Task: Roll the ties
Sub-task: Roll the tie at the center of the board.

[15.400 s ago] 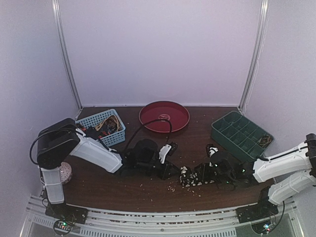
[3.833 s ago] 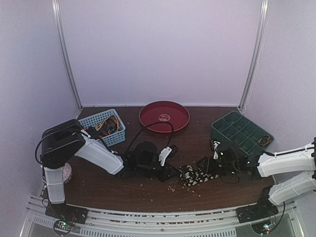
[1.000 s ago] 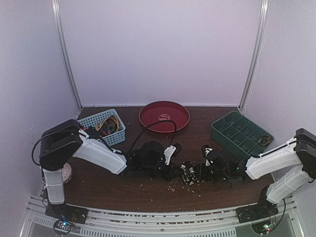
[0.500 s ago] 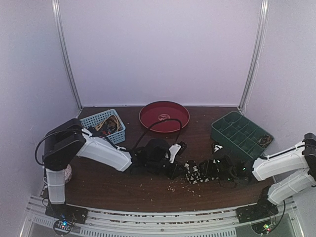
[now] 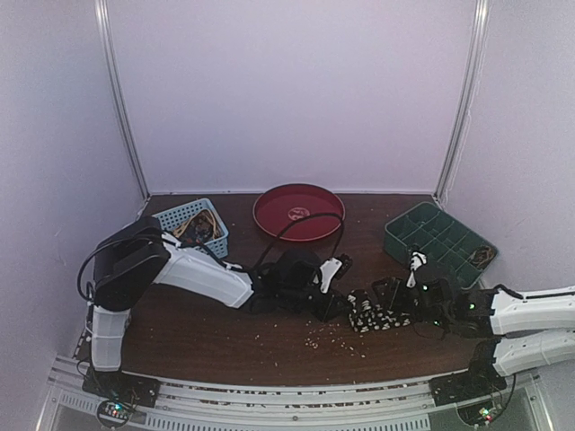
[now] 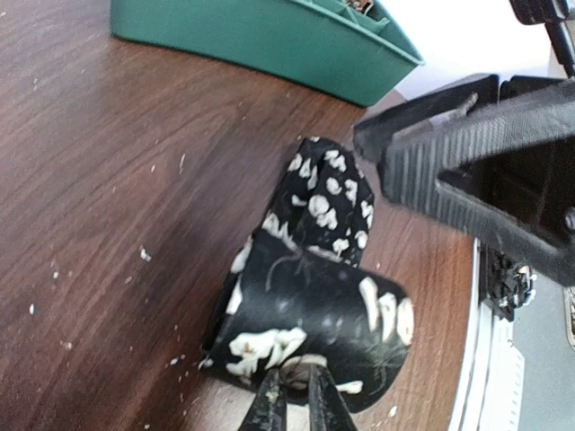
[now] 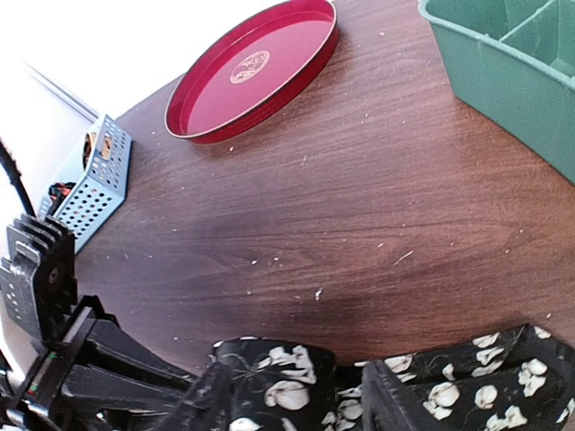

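Left end effector (image 6: 292, 400) pinches the rolled end of the black fabric necktie with pale blotchy print (image 6: 310, 310), lying right of centre on the brown wooden table (image 7: 359, 206), while the right end effector (image 7: 296, 404) straddles it with jaws apart; mid-roll, I judge, so next the loose tail needs winding on.

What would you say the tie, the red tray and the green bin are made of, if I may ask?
Tie: soft fabric, slightly sheeny; it folds limply. Tray: likely glossy plastic or lacquered metal; smooth, reflective. Bin: matte moulded plastic, probably; thin uniform walls.
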You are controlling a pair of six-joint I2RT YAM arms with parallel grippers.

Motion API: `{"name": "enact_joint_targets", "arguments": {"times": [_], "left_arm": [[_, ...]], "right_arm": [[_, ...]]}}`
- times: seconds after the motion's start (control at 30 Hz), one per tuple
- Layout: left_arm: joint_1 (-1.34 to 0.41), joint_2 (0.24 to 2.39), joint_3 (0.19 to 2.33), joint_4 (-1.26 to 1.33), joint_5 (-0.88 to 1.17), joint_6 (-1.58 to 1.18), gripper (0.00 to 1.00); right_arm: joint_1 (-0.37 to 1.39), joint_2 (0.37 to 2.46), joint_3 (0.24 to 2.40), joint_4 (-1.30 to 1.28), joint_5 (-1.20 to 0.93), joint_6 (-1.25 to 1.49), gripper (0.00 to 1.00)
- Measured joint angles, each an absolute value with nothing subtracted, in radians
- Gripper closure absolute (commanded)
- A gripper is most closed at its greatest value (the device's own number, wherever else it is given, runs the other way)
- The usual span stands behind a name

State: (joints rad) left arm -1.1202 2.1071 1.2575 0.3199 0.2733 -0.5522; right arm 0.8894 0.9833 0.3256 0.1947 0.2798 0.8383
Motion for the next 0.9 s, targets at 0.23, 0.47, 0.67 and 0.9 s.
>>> {"name": "enact_joint_targets", "arguments": {"times": [0.23,0.47,0.67,0.9], "left_arm": [[-1.12,2.134,1.307,0.322,0.297,-0.548,0.88],[-1.12,2.159,1.323,0.324,0.313,-0.548,0.88],[-1.12,2.167,1.338,0.341,0.327,-0.556,0.88],[-1.12,2.156,1.325,0.344,0.299,-0.568,0.8]], "right_arm": [[0.885,1.027,0.389,0.161,0.189,0.812,0.32],[0.885,1.077,0.424,0.098,0.168,0.807,0.41],[0.885,1.092,0.425,0.036,0.174,0.807,0.54],[0.86,1.025,0.377,0.023,0.192,0.817,0.57]]}}
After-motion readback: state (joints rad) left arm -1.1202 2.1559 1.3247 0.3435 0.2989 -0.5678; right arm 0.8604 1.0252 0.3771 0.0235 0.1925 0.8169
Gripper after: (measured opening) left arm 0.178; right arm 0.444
